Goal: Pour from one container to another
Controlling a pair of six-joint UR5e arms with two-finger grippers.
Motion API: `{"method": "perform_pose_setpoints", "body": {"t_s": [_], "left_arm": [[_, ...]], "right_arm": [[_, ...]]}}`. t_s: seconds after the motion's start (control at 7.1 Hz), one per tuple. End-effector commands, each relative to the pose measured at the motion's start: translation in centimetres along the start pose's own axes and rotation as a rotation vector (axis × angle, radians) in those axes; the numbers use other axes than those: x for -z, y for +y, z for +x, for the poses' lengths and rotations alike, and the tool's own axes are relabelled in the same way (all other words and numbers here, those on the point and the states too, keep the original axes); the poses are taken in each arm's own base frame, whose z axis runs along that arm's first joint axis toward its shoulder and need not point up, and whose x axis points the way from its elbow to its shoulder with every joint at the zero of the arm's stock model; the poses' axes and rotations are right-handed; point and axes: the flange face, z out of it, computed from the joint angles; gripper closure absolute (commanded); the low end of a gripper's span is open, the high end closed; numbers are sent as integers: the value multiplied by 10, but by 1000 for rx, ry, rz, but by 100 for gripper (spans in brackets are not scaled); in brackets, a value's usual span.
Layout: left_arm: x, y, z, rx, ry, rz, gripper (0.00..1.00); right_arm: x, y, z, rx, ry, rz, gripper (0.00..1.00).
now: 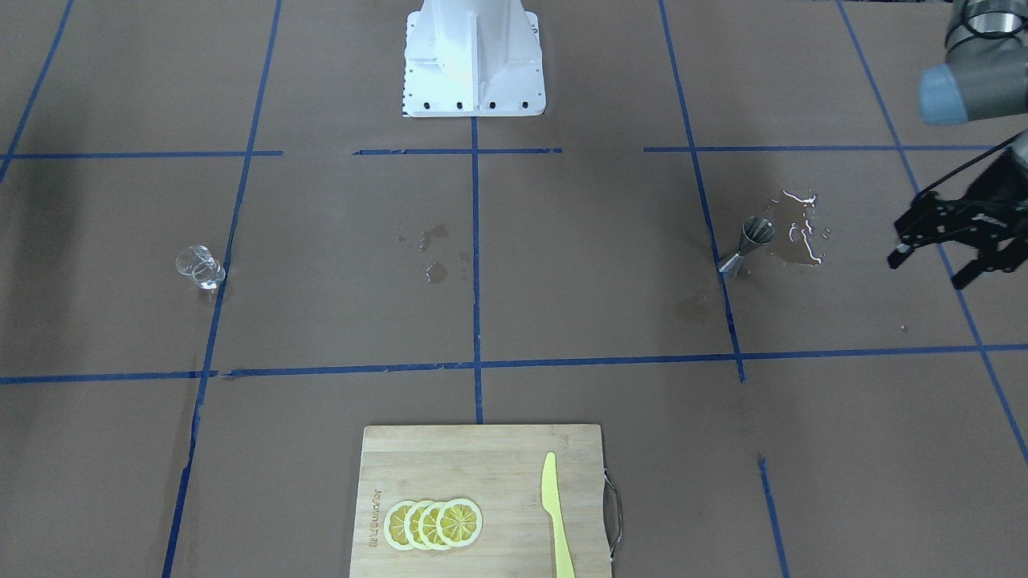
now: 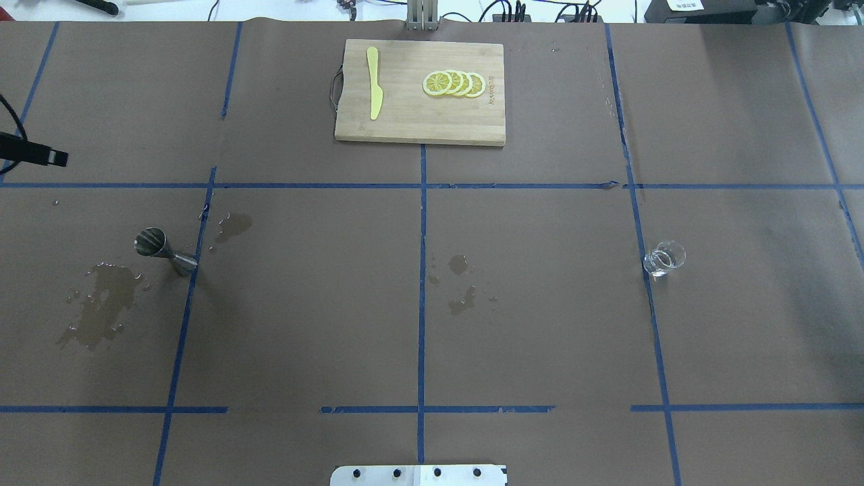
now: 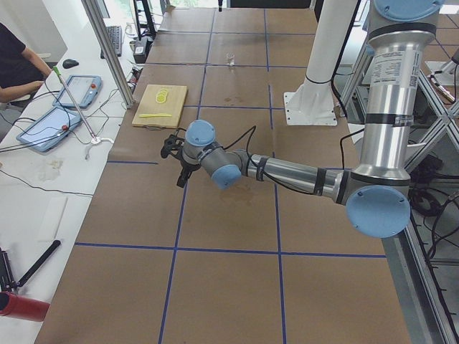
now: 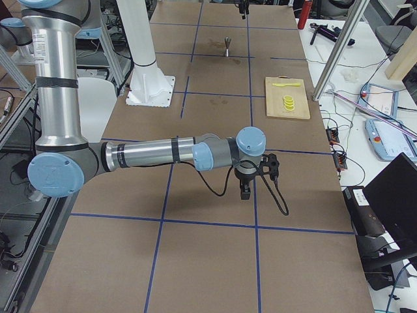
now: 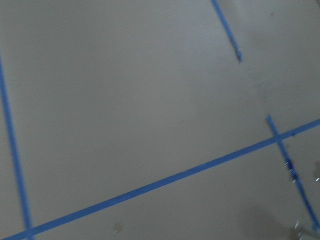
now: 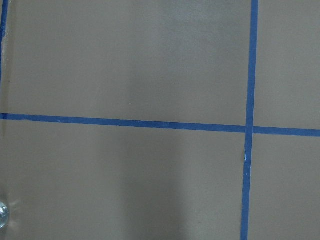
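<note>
The small clear glass measuring cup [image 1: 199,267] [image 2: 663,258] stands alone on the brown paper on the robot's right side, and shows far off in the exterior left view [image 3: 230,59]. The steel jigger [image 1: 747,245] [image 2: 164,251] [image 4: 227,45] stands on the robot's left side by a blue tape line, next to a wet spill [image 1: 803,233]. My left gripper [image 1: 932,269] [image 3: 174,166] hovers beyond the spill, away from the jigger, open and holding nothing. My right gripper [image 4: 244,193] shows only in the exterior right view, open and holding nothing.
A wooden cutting board [image 1: 482,449] [image 2: 412,121] at the operators' edge carries lemon slices [image 1: 434,523] and a yellow knife [image 1: 556,514]. Smaller wet stains [image 2: 462,283] mark the middle of the table. The white robot base [image 1: 474,60] stands at the robot's edge.
</note>
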Motion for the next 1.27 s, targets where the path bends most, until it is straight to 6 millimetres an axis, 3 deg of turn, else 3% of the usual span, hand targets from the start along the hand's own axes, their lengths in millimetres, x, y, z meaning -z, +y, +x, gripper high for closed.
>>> {"method": "perform_pose_setpoints", "body": {"t_s": [0.0,0.14,0.28,0.42,0.56,0.7,0.85,0.99,1.13], "left_arm": [[-16,41,103,15,32,217,0],[12,62,121,-2,-16,318,1],[37,64,141,-1,-6,385,4],[36,80,155,10,-59,461,4],[16,110,172,10,-146,546,2],[11,129,169,52,-166,560,2],[-4,159,190,103,-168,612,1],[-28,190,186,63,-244,674,1],[-33,200,191,108,-224,684,1]], "right_arm": [[4,-3,-5,9,-1,8,0],[3,-2,-4,8,-1,7,0],[2,0,-2,6,0,4,0],[1,1,-1,7,-2,2,0],[2,1,-2,9,-2,4,0],[6,1,-7,24,-2,12,0],[10,0,-11,42,-3,25,0],[13,0,-16,93,-9,73,0],[7,12,-7,118,-15,97,0]]}}
